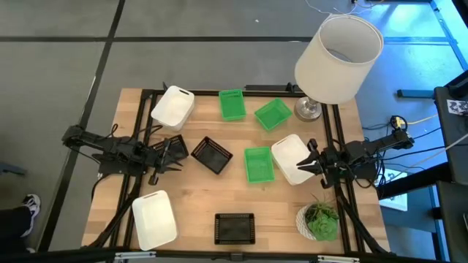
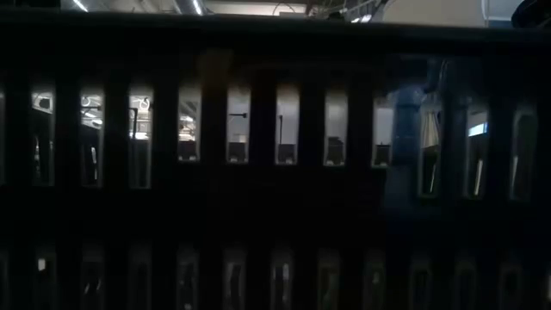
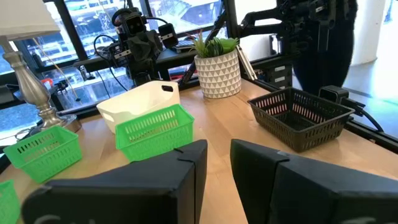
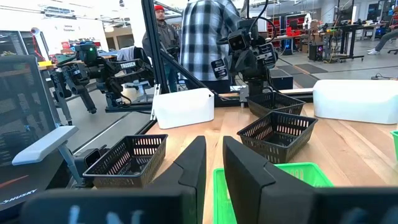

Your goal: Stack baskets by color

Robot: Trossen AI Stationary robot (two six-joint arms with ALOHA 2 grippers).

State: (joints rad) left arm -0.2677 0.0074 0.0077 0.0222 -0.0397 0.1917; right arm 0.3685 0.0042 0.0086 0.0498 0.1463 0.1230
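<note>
We count nine baskets on the table (image 1: 197, 193). One black basket (image 1: 178, 145) lies right at the left gripper (image 1: 164, 155), partly under its tip; whether they touch we cannot tell. A second black basket (image 1: 212, 155), turned cornerwise, sits just beyond that gripper, toward the middle. A white basket (image 1: 292, 158) lies below the tip of the right gripper (image 1: 311, 164), and a green basket (image 1: 258, 164) sits just past it, between the two grippers. Two more green baskets (image 1: 232, 104) (image 1: 273, 114) and another white basket (image 1: 173, 107) lie along the far edge, well apart from both grippers. A third white basket (image 1: 154, 219) and a third black basket (image 1: 235, 228) lie at the near edge.

In the wrist views, each gripper's fingers stand slightly apart, bare wood showing in the gap, and clasp nothing we can see.

A lamp (image 1: 338, 58) and a potted plant (image 1: 319, 219) flank the right arm.
</note>
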